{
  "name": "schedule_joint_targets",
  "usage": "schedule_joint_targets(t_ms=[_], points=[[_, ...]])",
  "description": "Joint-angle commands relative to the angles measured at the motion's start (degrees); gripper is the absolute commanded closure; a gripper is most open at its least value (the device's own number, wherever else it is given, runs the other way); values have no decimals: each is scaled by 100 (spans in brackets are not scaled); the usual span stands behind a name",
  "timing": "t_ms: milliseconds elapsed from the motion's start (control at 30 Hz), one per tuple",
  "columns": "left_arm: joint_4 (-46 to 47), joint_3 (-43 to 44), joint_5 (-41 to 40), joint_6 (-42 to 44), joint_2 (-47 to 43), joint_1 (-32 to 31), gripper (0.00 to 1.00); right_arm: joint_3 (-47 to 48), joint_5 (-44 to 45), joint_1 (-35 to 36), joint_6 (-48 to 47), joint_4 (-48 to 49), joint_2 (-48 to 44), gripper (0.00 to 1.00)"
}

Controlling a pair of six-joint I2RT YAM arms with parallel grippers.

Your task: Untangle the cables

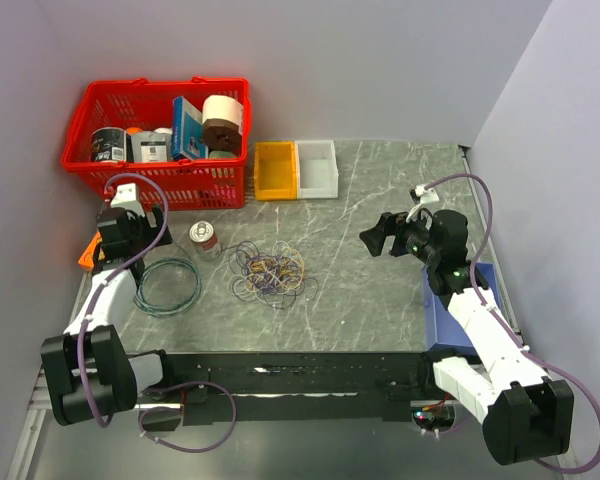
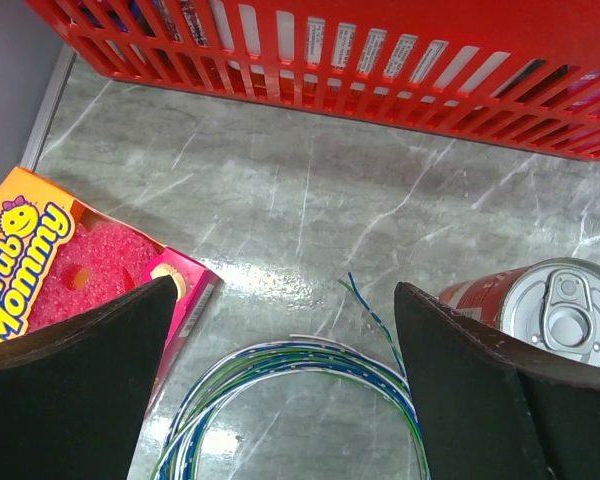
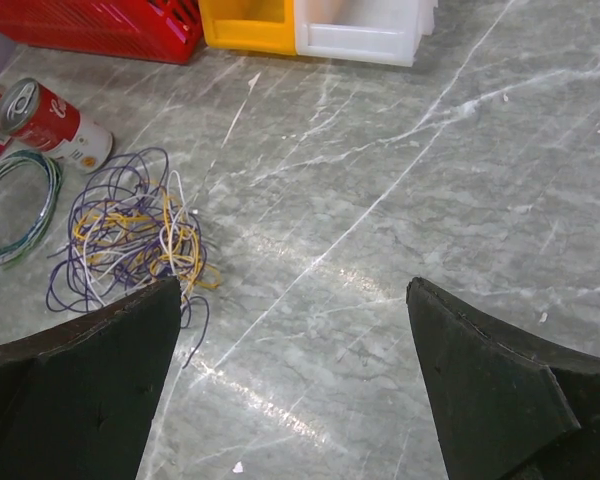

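The left gripper (image 2: 285, 295) hovers low over the surface (image 1: 380, 180), jaws apart and empty, facing the red basket (image 1: 170, 188). A Scrub Mommy box (image 2: 50, 260) lies on one side of it, the soup can (image 2: 555, 310) on the other, and the teal hoop (image 2: 300, 370) beneath. The basket holds tins, a blue box and a roll of tape. The cables (image 1: 268, 272) lie in one tangled heap mid-surface, just right of the can, and neither arm touches them. Behind them the yellow bin (image 1: 276, 168) and white bin (image 1: 317, 165) look empty, perhaps meant for sorted coils. The right gripper (image 3: 293, 290), jaws wide apart, angles toward the heap, seemingly lined up for a first pull.
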Motion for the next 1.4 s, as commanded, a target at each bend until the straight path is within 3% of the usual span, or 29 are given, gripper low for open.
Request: schedule_joint_targets(t_ms=[0, 200, 367, 433, 567, 600, 667, 800, 967, 1267, 1300, 1367], points=[[43, 75, 60, 63, -29, 15, 4, 50, 170, 49, -99, 112, -120, 0], [-657, 600, 673, 561, -187, 23, 4, -65, 337, 49, -90, 208, -401, 0], [-1967, 2031, 2781, 1353, -311, -12, 8, -126, -180, 84, -46, 533, -568, 0], [-2915, 2499, 3425, 1966, -249, -362, 8, -118, -461, 163, -107, 630, -586, 0], [-4025, 3370, 2918, 2637, -82, -1845, 7, -13, -209, 899, -476, 516, -516, 0], [-4113, 3380, 2569, 2734, -12, -2510, 5, 5, -164, 1015, -546, 499, -437, 0], [-4306, 3345, 2355, 2989, 215, -3059, 2, 67, -164, 1191, -652, 507, -358, 0], [-4475, 2968, 1977, 3701, 638, -4236, 4, 111, -181, 1332, -512, 630, -156, 0], [-3589, 2580, 1221, 3851, 1462, -4836, 4, 58, -23, 1359, -494, 613, -85, 0], [-3138, 2914, 649, 3702, 3133, -4872, 2, -12, 65, 1376, -512, 586, 20, 0], [-3243, 2931, 745, 3684, 3187, -4872, 6, -3, 74, 1376, -538, 560, 38, 0], [-3288, 3002, 859, 3658, 3231, -4872, 27, 32, 100, 1376, -556, 525, 90, 0]])
